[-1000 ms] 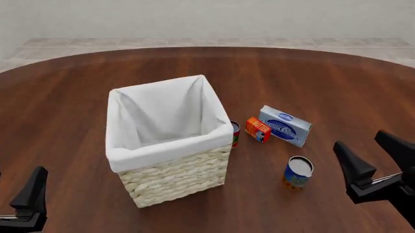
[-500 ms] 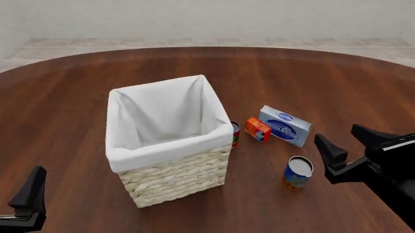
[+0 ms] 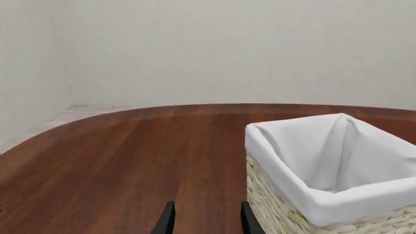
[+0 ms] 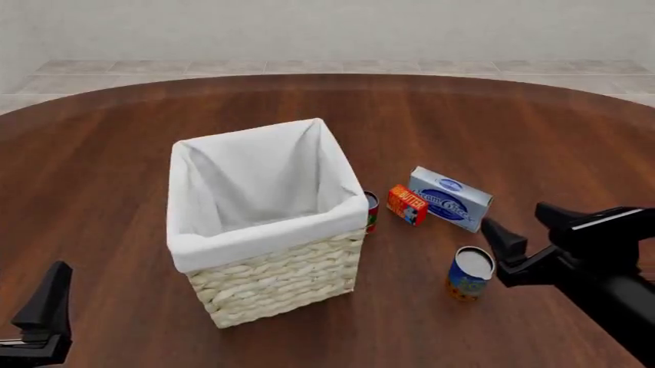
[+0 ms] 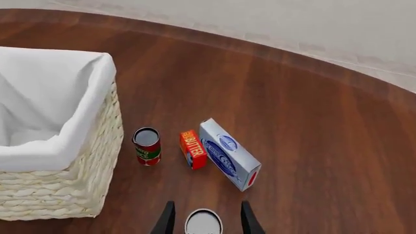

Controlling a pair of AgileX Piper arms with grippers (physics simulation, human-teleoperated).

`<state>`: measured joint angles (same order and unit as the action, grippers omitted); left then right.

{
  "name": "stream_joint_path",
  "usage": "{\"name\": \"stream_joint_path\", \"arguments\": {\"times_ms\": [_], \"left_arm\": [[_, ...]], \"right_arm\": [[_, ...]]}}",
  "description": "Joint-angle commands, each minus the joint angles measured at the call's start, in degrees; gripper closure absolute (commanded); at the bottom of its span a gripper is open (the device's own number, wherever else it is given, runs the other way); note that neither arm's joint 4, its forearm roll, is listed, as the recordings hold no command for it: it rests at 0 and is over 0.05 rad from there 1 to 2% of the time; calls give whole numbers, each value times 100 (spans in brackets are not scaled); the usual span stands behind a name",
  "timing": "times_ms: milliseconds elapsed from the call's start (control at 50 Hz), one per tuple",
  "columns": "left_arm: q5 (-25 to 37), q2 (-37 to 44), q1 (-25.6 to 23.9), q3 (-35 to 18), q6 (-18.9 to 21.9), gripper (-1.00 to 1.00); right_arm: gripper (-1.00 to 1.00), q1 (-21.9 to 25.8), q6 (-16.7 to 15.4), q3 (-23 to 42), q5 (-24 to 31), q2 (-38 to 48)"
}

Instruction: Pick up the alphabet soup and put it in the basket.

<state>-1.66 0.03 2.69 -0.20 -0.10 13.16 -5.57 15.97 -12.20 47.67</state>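
1. The left pincer [image 4: 46, 310] sits low at the near left of the table [image 4: 103, 153]. Its fingers are apart and it holds nothing. It can just wait.
2. The basket [image 4: 268, 222] stands in the middle, big and open on top, with nothing in it.
3. A red-and-green can [image 4: 370, 211] touches or nearly touches the basket's right side. Next come a small orange box [image 4: 406, 205] and a blue-and-white box [image 4: 450, 198].
4. The alphabet soup [image 4: 470, 273] stands upright, nearer us than the boxes, by itself.
5. The right pincer [image 4: 527, 230] is wide open and holds nothing. In its own camera the soup's top [image 5: 203, 223] sits right between its fingers.
6. To do this well, I think it should go straight down, stay centered, and close gently around the can's middle so it does not tip.
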Motion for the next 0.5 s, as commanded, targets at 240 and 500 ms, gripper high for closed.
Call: {"name": "stream_joint_path", "arguments": {"times_ms": [240,500], "left_arm": [[-10,0,20,0,-11,-100],[-10,0,21,0,-1,-100]], "right_arm": [[-100,-86,-6,-141,-98,224],[-100,-168,-26,-253,-249,401]]}}
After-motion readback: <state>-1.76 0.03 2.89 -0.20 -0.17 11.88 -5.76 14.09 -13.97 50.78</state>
